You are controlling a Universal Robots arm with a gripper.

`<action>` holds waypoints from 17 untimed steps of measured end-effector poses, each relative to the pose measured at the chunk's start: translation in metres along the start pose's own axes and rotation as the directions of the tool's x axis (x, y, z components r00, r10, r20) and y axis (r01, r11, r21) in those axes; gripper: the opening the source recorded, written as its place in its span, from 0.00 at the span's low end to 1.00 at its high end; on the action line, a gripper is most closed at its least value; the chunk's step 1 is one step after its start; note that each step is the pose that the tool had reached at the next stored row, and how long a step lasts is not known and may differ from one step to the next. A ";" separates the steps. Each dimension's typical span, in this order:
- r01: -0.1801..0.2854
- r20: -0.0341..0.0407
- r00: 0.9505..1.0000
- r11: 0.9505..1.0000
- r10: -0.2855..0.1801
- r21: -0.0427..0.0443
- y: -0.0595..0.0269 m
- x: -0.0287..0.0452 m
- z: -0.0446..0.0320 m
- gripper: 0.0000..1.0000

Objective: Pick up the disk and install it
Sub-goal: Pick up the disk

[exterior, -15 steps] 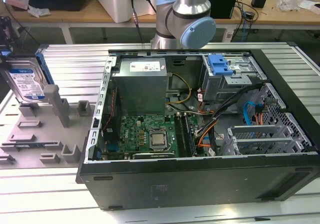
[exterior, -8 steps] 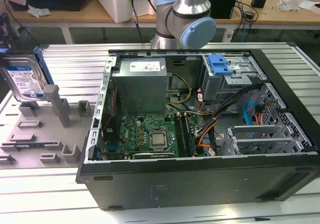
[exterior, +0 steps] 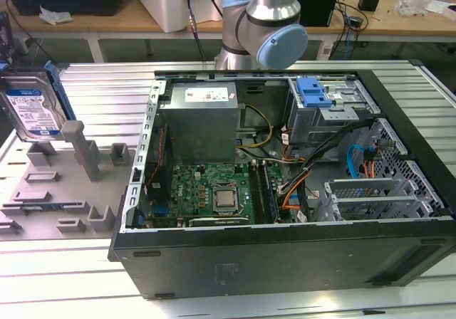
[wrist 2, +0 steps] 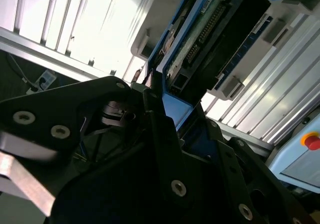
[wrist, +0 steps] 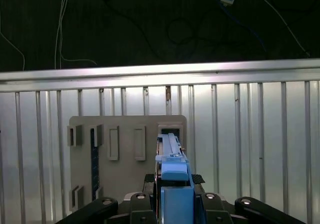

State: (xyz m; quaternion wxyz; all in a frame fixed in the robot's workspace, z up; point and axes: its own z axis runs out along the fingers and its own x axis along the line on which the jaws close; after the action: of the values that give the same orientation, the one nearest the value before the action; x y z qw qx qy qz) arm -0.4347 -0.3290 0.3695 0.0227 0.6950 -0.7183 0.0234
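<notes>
The disk (exterior: 32, 109) stands upright at the exterior view's left, over the grey fixture tray (exterior: 64, 191). It is silver with a blue-and-white label and a blue carrier frame. In the first wrist view I see the disk (wrist: 173, 171) edge-on, and my gripper (wrist: 175, 206) is shut on its blue frame from both sides. The second wrist view shows the disk's (wrist 2: 215, 29) circuit-board side and the fingers (wrist 2: 160, 129) pressed on the frame. Whether the disk touches the tray I cannot tell.
The open computer case (exterior: 285, 255) lies in the middle, with a grey power-supply box (exterior: 199, 123), a motherboard (exterior: 214, 194), cables and a blue-handled drive cage (exterior: 317, 91). Grey posts (exterior: 82, 148) rise from the tray. The arm's base (exterior: 267, 27) stands behind the case.
</notes>
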 end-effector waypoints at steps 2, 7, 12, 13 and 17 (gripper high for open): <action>0.000 -0.002 1.000 1.000 0.000 0.000 0.0000 0.0002 -0.0023 0.36; 0.000 -0.007 1.000 1.000 0.000 0.000 0.0000 0.0006 -0.0088 0.36; 0.000 -0.012 1.000 1.000 0.000 0.000 0.0000 0.0010 -0.0160 0.36; 0.000 -0.014 1.000 1.000 0.000 0.001 0.0000 0.0012 -0.0183 0.36; 0.000 -0.016 1.000 1.000 0.000 0.001 -0.0001 0.0018 -0.0282 0.36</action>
State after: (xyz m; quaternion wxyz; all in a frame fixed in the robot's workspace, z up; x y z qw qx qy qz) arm -0.4347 -0.3289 0.3977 0.0280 0.6948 -0.7181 0.0293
